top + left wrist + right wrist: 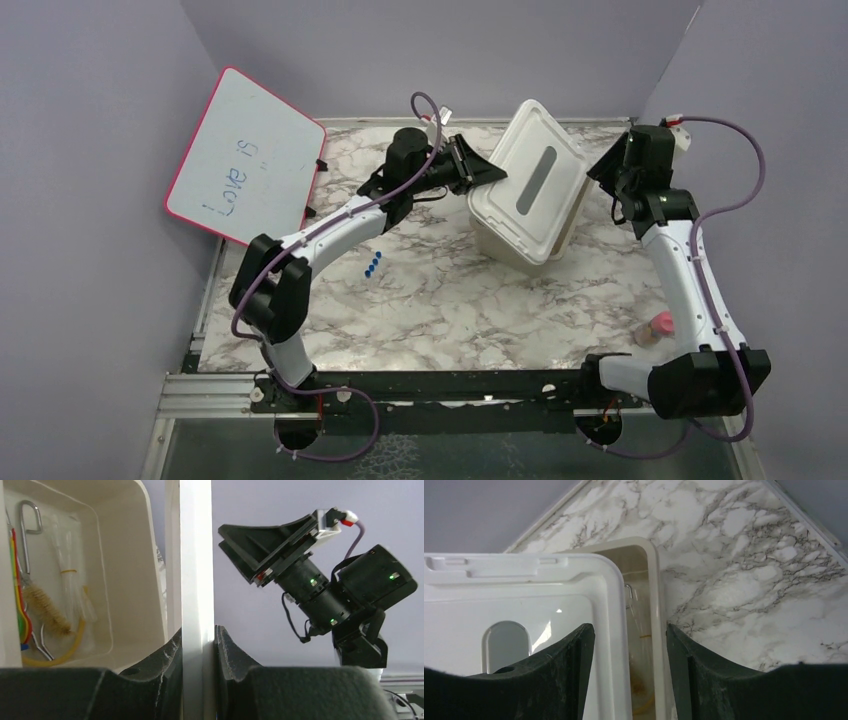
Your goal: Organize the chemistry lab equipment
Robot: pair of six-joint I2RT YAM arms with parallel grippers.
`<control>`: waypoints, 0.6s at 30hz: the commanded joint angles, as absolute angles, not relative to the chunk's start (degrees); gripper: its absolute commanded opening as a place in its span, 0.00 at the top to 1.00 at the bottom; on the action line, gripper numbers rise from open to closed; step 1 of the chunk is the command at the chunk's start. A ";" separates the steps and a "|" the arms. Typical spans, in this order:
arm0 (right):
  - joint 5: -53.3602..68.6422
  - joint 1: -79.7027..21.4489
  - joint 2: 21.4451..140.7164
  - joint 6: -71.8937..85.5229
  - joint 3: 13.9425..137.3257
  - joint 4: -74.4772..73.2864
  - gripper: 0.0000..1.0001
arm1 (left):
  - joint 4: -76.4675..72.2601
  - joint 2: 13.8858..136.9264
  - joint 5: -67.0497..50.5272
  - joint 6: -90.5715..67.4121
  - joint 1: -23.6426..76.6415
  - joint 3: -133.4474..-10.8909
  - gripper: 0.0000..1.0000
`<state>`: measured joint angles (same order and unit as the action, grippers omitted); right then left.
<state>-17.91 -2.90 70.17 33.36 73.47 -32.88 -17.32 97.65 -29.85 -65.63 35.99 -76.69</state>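
— Where are the lab things?
— The brush (pixel 47 607), the amber tube (pixel 75 640) and the silver tongs (pixel 23 540) lie inside the white box (pixel 510 235). The tiny blue pieces (pixel 372 264) sit on the tabletop (pixel 450 300), apart from the box.
— And the arms?
— The left end effector (pixel 198 632) pinches the tilted lid (pixel 555 140) by its edge. The right end effector (pixel 629 625) is wide open by the lid's other edge.

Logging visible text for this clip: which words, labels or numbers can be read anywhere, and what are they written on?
"Love is": blue handwriting, running at a tilt, on the pink-framed whiteboard at the left wall.
A short blue scribble next to those words on the same board: too small to read.
White lid and white bin: no lettering visible in any view.
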 commanded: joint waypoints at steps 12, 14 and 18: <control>-10.94 2.07 72.36 32.00 64.79 -30.50 0.46 | -26.06 109.40 -27.06 -72.84 38.90 -84.57 1.00; -9.90 2.20 73.10 31.19 64.36 -30.14 0.48 | -26.02 109.66 -26.75 -72.04 38.92 -84.02 1.00; -6.54 2.26 74.77 29.38 63.52 -29.48 0.51 | -25.85 110.19 -25.60 -70.14 38.28 -83.33 1.00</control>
